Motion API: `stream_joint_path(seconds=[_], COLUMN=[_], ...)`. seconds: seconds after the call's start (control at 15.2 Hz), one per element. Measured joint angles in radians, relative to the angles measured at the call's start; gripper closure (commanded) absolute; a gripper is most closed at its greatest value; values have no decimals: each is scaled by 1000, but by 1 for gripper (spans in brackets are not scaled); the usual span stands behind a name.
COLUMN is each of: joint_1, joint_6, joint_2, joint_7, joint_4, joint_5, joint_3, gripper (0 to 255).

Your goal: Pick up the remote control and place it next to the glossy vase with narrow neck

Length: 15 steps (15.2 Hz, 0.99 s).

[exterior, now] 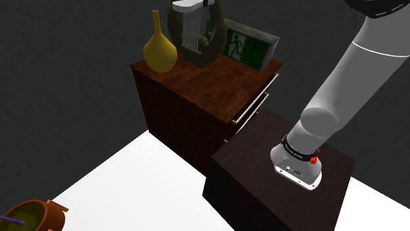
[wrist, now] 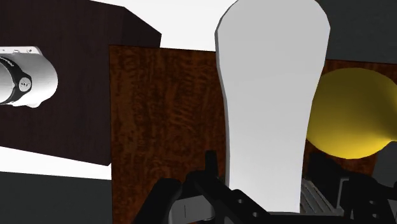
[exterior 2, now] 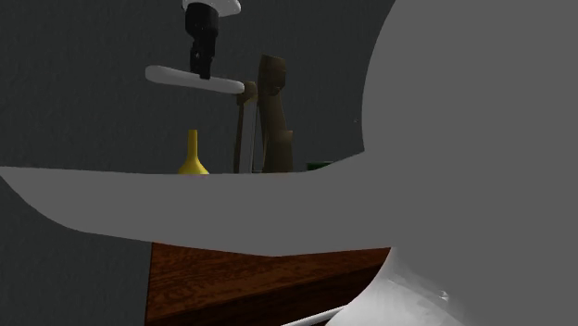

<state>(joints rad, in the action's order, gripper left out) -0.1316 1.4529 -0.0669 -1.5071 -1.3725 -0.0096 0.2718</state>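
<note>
Evidently the gripper (exterior 2: 201, 65) pinches the white remote control (exterior 2: 171, 73) at mid-length, aloft over the wooden dresser (exterior: 210, 85). It looks stiff, light and smooth, so probably slippery. Bare top lies beside the yellow narrow-necked vase (exterior: 160, 47), close to the dresser's edge, and a harp-like ornament (exterior: 197, 36) crowds nearby.

a: where's the shoulder view?
b: high beside the dark box stand (exterior: 250, 157), looking down on the reddish-brown wooden dresser (exterior: 210, 85).
a: and the second exterior view?
b: low, close behind the grey arm (exterior 2: 463, 139), about level with the dresser top. the wrist view looks straight down. all share the glossy yellow narrow-necked vase (exterior: 159, 49).
</note>
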Motion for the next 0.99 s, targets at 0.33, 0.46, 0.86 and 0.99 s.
stream_joint_path(seconds=[0.33, 0.46, 0.86, 0.99], joint_1=[50, 48, 40, 39], joint_6=[-9, 22, 114, 145], joint_2=[-85, -73, -41, -31], joint_7=[-79, -80, -73, -72], joint_4=[90, 48, -75, -116], joint_5=[-28, -25, -14, -11], joint_3=[34, 35, 31, 30], gripper=[255, 255, 255, 255])
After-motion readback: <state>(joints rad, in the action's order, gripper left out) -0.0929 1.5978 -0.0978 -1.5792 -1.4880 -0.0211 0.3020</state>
